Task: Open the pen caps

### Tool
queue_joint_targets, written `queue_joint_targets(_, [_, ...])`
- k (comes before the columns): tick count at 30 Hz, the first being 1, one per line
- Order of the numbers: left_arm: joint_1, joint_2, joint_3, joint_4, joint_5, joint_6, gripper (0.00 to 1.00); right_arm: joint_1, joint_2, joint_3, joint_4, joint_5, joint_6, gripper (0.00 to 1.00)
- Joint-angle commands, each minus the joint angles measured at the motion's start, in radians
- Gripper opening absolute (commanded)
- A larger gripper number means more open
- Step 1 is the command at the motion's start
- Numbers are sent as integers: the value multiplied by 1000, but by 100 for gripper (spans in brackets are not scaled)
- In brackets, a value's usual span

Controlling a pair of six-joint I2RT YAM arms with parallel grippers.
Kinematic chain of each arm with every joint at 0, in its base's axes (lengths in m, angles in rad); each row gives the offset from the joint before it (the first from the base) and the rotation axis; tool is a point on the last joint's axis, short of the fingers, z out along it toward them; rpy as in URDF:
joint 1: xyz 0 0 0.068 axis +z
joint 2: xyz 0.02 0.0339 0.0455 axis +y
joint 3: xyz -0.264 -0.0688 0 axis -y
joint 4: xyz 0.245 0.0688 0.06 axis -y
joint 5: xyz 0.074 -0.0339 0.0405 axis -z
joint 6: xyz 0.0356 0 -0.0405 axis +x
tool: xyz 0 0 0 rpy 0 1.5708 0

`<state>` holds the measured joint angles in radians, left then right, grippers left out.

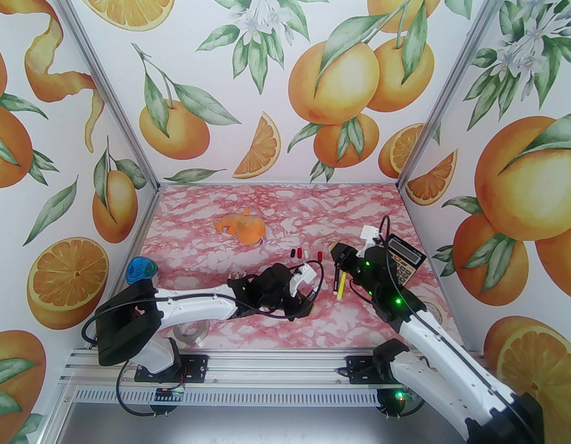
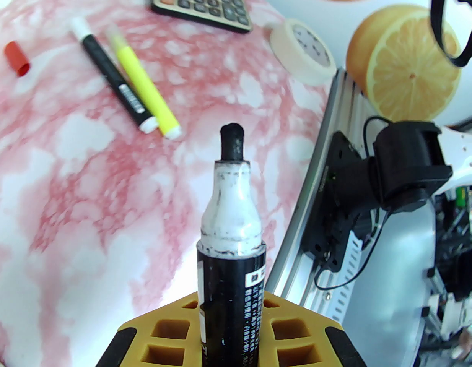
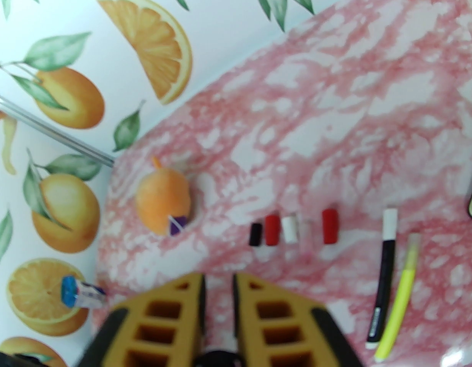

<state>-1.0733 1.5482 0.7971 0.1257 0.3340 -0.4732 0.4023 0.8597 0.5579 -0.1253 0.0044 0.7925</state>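
My left gripper (image 1: 309,299) (image 2: 232,319) is shut on a black marker (image 2: 230,224) with its cap off; the white neck and black tip point forward from the gripper. My right gripper (image 1: 337,251) (image 3: 218,281) hovers just right of a row of loose pen caps (image 1: 300,252): black (image 3: 255,234), red (image 3: 272,229), white (image 3: 289,229), a clear one and another red (image 3: 329,226). Its fingers (image 3: 255,319) stand nearly together, with a blurred dark round piece, seemingly a black cap, low between them. A thin black pen (image 3: 385,277) and a yellow highlighter (image 3: 402,300) lie side by side.
A calculator (image 1: 406,262) and a roll of masking tape (image 1: 433,310) sit by the right wall. An orange plush toy (image 1: 244,229) lies at the back. Near the left arm's base are a clear tape roll (image 1: 190,331) and a small container with a blue lid (image 1: 139,268).
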Motion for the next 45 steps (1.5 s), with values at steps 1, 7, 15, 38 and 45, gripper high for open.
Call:
queue_joint_targets(1, [17,-49,-35,101,-31,-49,0,-5,53,49,-92,33,-98,10])
queue_joint_targets(7, [24,-116,-62,111,-116,-69,0,-6,182,78,-155,68,-189,10])
queue_joint_targets(15, [46,-166,-105,107,-162,-84,0,-40,404,138,-88,24,-252,10])
queue_joint_targets(38, [58,-192,-110,61,-172,-78,0,-125,789,283,2,-80,-275,15])
queue_joint_targets(45, [59,-174,-111,70,-161,-85,0,-143,830,295,14,-96,-270,17])
